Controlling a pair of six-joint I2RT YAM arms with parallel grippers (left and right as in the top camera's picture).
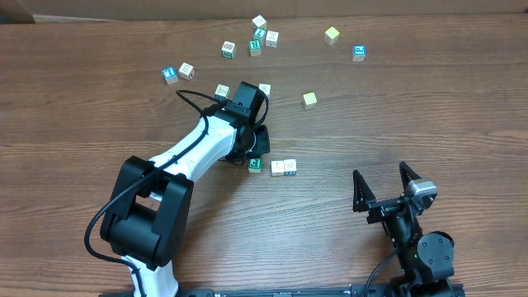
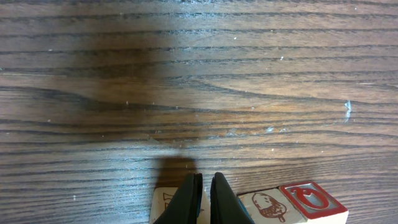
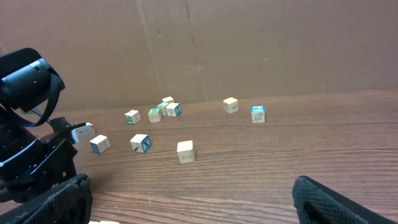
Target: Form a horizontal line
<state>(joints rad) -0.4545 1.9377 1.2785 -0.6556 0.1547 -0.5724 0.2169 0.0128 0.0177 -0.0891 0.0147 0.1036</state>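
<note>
- Nearest the robot's base, the right gripper sits over bare desk. Its jaws are spread wide and hold nothing, so it takes no part in the work here.
- Further out, at mid-desk, the horizontal line exists as two pale cubes standing edge to edge. In the left wrist view one shows a brownish drawing and the other a red-framed letter.
- Just to the left of that pair lies a green-printed cube. From overhead a sliver of desk seems to part it from the pair, but the wrist view hides that joint behind the fingers.
- The left gripper is down at this cube, jaws pressed together and pinching nothing. Whether the tips rest on the cube or only against it, I cannot tell.
- The step in hand, as I judge it, is nudging a third cube into the row with closed jaws rather than carrying it.
- The next move calls for a short sideways push toward the pair until the faces meet. It should stay square, so the cube neither twists nor shoves the pair out of line.
- Beyond the arm stand a pale cube and a yellowish cube, well apart from each other. A fourth piece would likely come most easily from these.
- Farthest off, toward the back edge, the other loose cubes lie scattered.
</note>
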